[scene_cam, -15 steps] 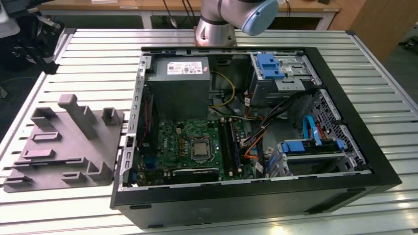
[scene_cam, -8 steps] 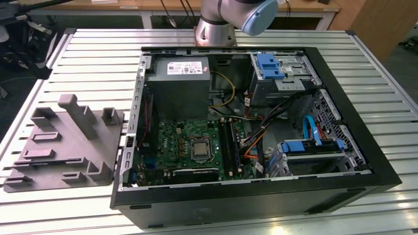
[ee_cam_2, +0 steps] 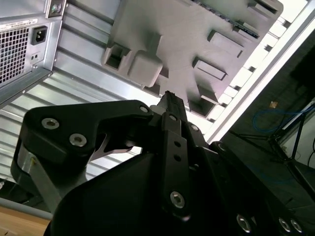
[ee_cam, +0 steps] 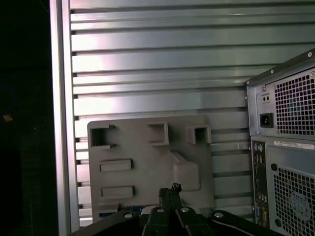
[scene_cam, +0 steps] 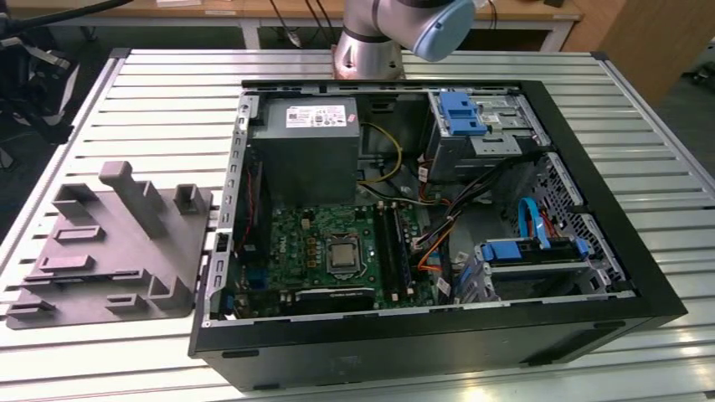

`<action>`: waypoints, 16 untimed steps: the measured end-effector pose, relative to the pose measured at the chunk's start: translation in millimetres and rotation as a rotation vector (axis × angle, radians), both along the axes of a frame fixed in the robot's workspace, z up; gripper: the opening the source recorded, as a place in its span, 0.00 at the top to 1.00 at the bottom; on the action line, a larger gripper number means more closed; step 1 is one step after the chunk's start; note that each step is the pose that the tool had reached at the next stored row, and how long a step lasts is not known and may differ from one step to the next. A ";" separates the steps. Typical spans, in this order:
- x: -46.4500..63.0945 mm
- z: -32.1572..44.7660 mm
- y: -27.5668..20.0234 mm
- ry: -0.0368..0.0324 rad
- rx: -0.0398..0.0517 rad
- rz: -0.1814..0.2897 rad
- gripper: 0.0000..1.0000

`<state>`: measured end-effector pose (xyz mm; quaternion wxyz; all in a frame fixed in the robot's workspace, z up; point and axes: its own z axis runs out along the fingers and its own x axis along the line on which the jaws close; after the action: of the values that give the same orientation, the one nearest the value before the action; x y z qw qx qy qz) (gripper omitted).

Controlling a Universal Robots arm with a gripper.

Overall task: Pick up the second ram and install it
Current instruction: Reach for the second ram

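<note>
A ribbed aluminium worktop (scene_cam: 146,100) carries everything, and its near edge is cut off in the exterior view. In both wrist views its slats run underneath and beyond the jaws. The open black computer case (scene_cam: 447,335) lies on its side. In the first wrist view its perforated grey rear panel (ee_cam: 290,162) stands off to one side of the jaws, well apart from them and cropped by the frame.

Inside the case a grey power-supply box (scene_cam: 304,159) sits next to the green motherboard (scene_cam: 324,243). The motherboard's long black slot rails (scene_cam: 391,239) are too dark to tell what they hold. The silver and blue robot arm (scene_cam: 386,33) rises out of the exterior view, so only its base joint and, at the left edge, its gripper are seen there.

The grey moulded plastic fixture tray (ee_cam: 142,167), with raised blocks and shallow pockets, lies flat on the worktop beside the case and straight ahead of the jaw tips. The jaws look drawn together with nothing between them, and they hang clear above the tray. The black housing behind them hides the tray's nearest edge.

The second ram (ee_cam: 114,213), a narrow dark-blue circuit strip, stands in a slot across the tray, just off to the side of the jaw tips. It is mostly covered in the first wrist view. In the second wrist view only a short end of it (ee_cam_2: 246,29) peeks out
</note>
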<state>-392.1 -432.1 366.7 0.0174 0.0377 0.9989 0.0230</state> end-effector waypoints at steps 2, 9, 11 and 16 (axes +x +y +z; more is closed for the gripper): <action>-2.8 -1.4 -2.4 0.0001 0.0000 0.000 0.90; -6.5 -6.6 -10.8 0.0001 0.0000 0.000 0.90; -7.3 -8.2 -13.2 0.0002 -0.0001 0.000 0.90; -9.8 -12.6 -20.6 0.0000 0.0000 0.000 0.90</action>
<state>-401.9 -452.7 354.1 0.0174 0.0378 0.9989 0.0230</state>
